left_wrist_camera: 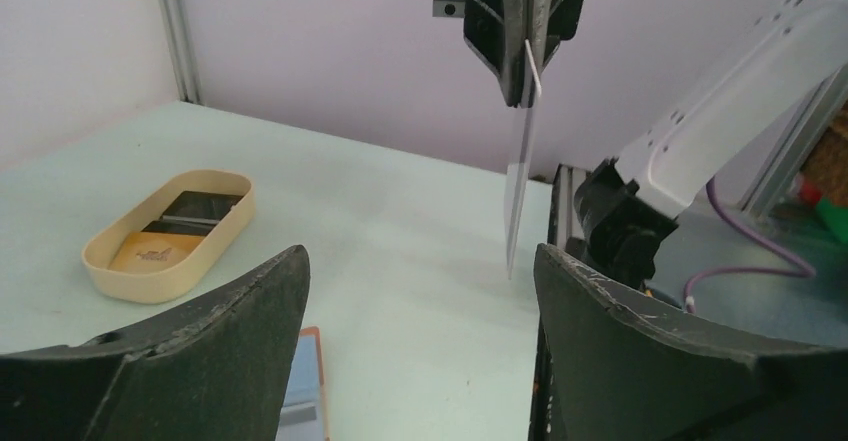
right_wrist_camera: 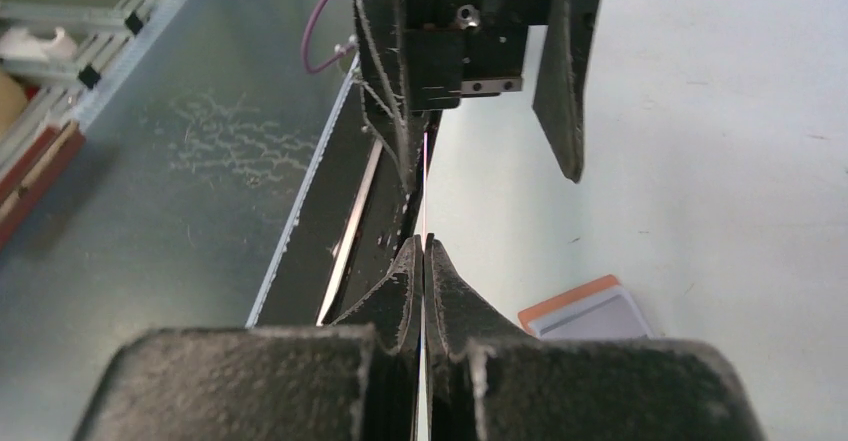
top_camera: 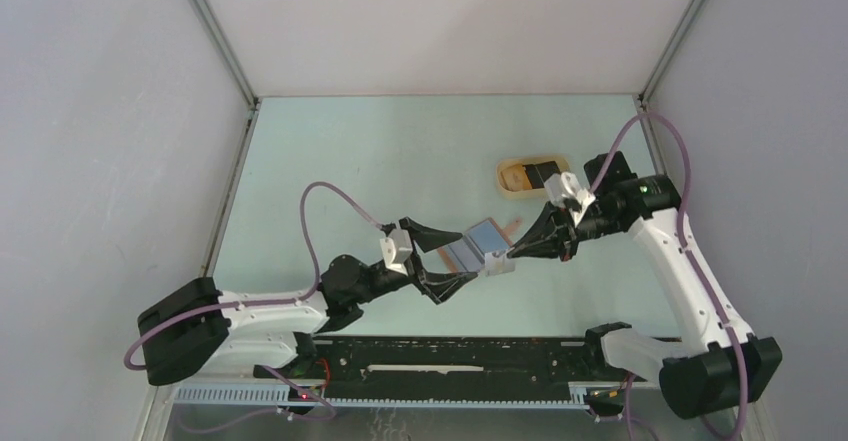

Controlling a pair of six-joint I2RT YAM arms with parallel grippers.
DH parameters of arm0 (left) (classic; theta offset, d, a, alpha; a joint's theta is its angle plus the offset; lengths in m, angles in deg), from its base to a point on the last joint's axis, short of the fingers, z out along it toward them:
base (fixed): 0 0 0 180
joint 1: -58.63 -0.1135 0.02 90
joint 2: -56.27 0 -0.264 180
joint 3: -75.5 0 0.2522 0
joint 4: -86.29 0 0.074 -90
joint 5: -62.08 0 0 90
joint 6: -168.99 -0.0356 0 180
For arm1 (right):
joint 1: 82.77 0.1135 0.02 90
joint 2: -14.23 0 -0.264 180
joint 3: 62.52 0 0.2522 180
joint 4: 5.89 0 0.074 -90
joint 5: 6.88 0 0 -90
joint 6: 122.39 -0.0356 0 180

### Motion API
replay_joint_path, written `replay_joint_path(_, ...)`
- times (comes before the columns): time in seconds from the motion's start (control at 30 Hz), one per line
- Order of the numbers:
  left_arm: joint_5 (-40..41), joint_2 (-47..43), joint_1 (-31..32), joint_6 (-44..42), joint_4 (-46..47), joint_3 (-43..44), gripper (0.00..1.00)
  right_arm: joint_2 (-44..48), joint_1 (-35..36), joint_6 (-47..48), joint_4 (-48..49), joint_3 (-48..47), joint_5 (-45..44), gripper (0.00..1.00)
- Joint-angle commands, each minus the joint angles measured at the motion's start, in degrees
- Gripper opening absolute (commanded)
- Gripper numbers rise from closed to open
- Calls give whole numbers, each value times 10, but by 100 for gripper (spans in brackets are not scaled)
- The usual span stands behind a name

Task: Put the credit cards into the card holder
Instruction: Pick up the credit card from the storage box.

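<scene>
R jaws clamped on card [left_wrist_camera: 520, 181], L jaws wide apart, L wrist cam shows tray [left_wrist_camera: 165, 283] w/ cards [left_wrist_camera: 200, 204]

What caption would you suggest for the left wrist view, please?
Right gripper holds a credit card edge-on ahead of the open left gripper; card holder beside it, tray beyond.

Lab test cell (plain white walls [top_camera: 100, 111]).
</scene>
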Motion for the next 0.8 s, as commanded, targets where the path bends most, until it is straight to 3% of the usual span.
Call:
replay_joint_path(0.0, 20, -1, 31, -82, 15, -14, 86, 36, 39, -46, 114, 38, -25, 0)
replay_joint_path(0.3, -16, 46, 63, -97, 50, -9, 71, 37, 56, -72, 145, 50, -37, 0)
replay_joint_path(0.5, -4, 84, 63, -89, 49, 17, 53, 27, 65, -83, 152, 50, -43, 0)
replay_joint_path(0.77, 5, 113, 63, -83, 53, 36, 47, 15, 82, -113, 175, 56, -59, 0)
